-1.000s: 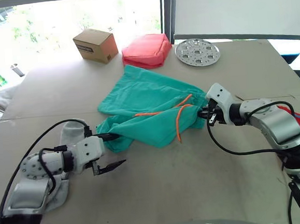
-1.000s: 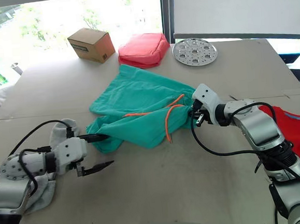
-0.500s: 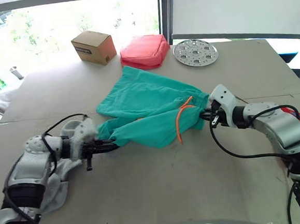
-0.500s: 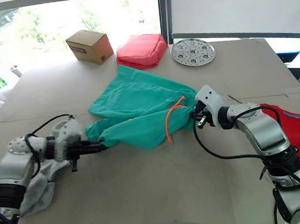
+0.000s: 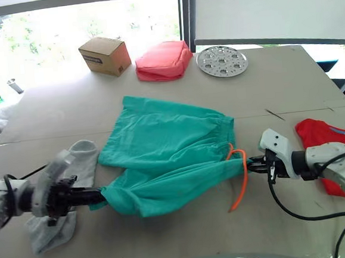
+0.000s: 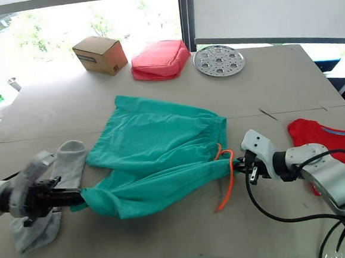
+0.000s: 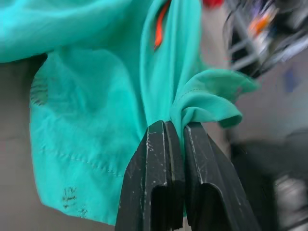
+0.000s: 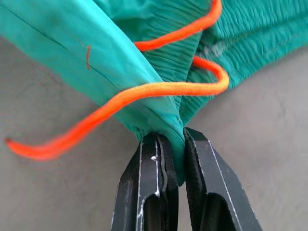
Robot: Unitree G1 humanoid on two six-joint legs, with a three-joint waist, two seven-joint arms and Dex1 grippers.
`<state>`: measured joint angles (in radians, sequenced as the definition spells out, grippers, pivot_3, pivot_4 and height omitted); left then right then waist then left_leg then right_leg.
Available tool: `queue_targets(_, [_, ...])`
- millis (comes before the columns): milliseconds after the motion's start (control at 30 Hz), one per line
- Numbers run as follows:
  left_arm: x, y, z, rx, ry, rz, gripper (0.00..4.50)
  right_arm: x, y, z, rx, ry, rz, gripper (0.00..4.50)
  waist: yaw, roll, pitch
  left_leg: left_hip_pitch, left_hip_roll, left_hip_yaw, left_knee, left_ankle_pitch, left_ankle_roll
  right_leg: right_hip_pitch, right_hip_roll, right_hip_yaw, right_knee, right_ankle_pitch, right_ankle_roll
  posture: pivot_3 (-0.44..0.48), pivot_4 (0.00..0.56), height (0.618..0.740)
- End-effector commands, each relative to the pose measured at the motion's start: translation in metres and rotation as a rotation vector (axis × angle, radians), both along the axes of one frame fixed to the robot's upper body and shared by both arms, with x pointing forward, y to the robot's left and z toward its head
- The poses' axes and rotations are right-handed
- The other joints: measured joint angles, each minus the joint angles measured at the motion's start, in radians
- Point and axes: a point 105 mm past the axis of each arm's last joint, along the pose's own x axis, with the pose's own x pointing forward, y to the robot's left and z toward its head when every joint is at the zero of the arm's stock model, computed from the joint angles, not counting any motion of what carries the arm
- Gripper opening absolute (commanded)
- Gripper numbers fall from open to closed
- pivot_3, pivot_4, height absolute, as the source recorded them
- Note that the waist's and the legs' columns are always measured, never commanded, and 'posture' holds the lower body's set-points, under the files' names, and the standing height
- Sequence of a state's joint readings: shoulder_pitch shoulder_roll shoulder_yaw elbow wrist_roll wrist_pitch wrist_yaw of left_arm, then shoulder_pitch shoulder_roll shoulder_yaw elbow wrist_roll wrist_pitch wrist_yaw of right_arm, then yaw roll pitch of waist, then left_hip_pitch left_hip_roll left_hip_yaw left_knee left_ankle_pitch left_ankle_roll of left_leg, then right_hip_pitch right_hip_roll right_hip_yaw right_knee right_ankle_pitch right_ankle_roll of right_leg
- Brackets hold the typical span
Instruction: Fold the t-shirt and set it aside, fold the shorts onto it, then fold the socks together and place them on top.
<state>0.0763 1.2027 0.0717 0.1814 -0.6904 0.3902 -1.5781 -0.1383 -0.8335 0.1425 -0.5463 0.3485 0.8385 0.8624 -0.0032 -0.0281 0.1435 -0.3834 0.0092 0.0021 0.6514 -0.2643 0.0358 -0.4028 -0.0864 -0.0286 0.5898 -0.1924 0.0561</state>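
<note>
Grey tabletop (image 5: 170, 249) under a window; mid-frame, the shorts (image 5: 168, 153) hang stretched between both arms; the left gripper (image 5: 93, 197) and right gripper (image 5: 251, 167) each pinch an end, likely to flatten them for folding; the t-shirt (image 5: 326, 147) waits at right edge.

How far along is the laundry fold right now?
Looks done: the t-shirt lies set aside at the right. In hand: the left gripper and right gripper each pinch an end of the shorts, stretched between them. Left: folding the socks together on top.
</note>
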Motion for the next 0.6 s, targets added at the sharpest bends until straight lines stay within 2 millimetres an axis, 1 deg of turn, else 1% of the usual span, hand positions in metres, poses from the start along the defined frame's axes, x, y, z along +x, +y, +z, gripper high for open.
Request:
queue_targets(33, [0.005,0.007,0.006,0.057,-0.113,0.022,0.40,-0.006,0.002,0.011,-0.018,-0.103,0.067,0.80,0.009,-0.004,-0.001,-0.001,0.000,0.000,0.000,0.000,0.000,-0.001,0.000,0.000,0.000,0.001,-0.001,0.000,0.150,0.739])
queue_targets(67, [0.002,0.006,0.008,0.062,-0.143,0.007,0.80,-0.009,0.002,0.011,-0.026,-0.123,0.083,1.00,0.014,-0.005,0.000,-0.002,0.000,-0.001,0.000,0.000,0.000,-0.001,0.000,-0.001,0.000,0.001,-0.002,0.000,0.150,0.739])
queue_targets(100, [-0.001,0.004,0.011,0.064,-0.190,0.004,1.10,-0.008,0.000,0.012,-0.046,-0.173,0.084,1.46,0.017,-0.006,-0.001,-0.003,0.000,-0.001,0.000,0.000,0.000,-0.003,0.000,-0.001,0.000,0.002,-0.003,0.000,0.150,0.739])
queue_targets(167, [-0.007,0.000,0.019,0.060,-0.263,0.008,1.99,-0.007,-0.003,0.013,-0.067,-0.242,0.089,2.40,0.018,-0.005,0.000,-0.005,0.001,-0.001,0.000,0.000,0.000,-0.005,0.000,-0.001,0.000,0.002,-0.003,0.000,0.150,0.739])
queue_targets(200, [-0.009,0.000,0.023,0.095,-0.340,-0.002,2.43,-0.008,-0.005,0.015,-0.071,-0.267,0.100,2.85,0.017,-0.005,0.000,-0.005,0.001,-0.001,0.000,0.000,0.000,-0.005,0.000,-0.001,0.000,0.002,-0.003,0.000,0.150,0.739])
queue_targets(267, [-0.011,0.002,0.028,0.165,-0.464,0.008,2.43,-0.010,-0.007,0.016,-0.079,-0.299,0.115,2.85,0.017,-0.005,-0.001,-0.006,0.001,0.001,0.001,0.000,0.000,-0.006,-0.001,0.000,0.000,0.002,-0.003,0.000,0.150,0.739])
queue_targets(300, [-0.007,0.004,0.031,0.214,-0.575,0.022,2.43,-0.010,-0.009,0.017,-0.089,-0.315,0.120,2.85,0.018,-0.004,-0.001,-0.005,0.001,0.001,0.001,0.000,0.000,-0.005,-0.001,0.000,0.001,0.002,-0.003,0.000,0.150,0.739])
queue_targets(367, [-0.008,-0.002,0.039,0.228,-0.718,0.031,2.43,-0.011,-0.012,0.016,-0.098,-0.338,0.130,2.85,0.020,-0.005,-0.002,-0.005,0.000,0.001,0.001,0.000,0.000,-0.005,-0.001,0.000,0.001,0.002,-0.003,0.000,0.150,0.739])
queue_targets(433, [-0.023,-0.008,0.036,0.228,-0.774,-0.018,2.43,-0.013,-0.012,0.014,-0.091,-0.337,0.135,2.85,0.019,-0.007,-0.003,-0.005,0.001,0.001,0.001,0.000,0.000,-0.004,-0.001,0.000,0.000,0.001,-0.002,0.000,0.150,0.739])
queue_targets(567, [-0.061,-0.014,0.026,0.249,-0.844,-0.145,2.43,-0.020,-0.013,0.006,-0.103,-0.333,0.193,2.85,0.017,-0.007,-0.003,-0.004,0.001,0.003,0.001,0.000,0.000,-0.005,-0.001,0.001,-0.001,0.002,-0.004,0.000,0.150,0.739])
queue_targets(600, [-0.066,-0.017,0.024,0.251,-0.860,-0.174,2.43,-0.022,-0.013,0.005,-0.103,-0.337,0.206,2.85,0.018,-0.007,-0.003,-0.004,0.001,0.003,0.001,0.000,0.000,-0.005,-0.001,0.001,0.000,0.002,-0.004,0.000,0.150,0.739])
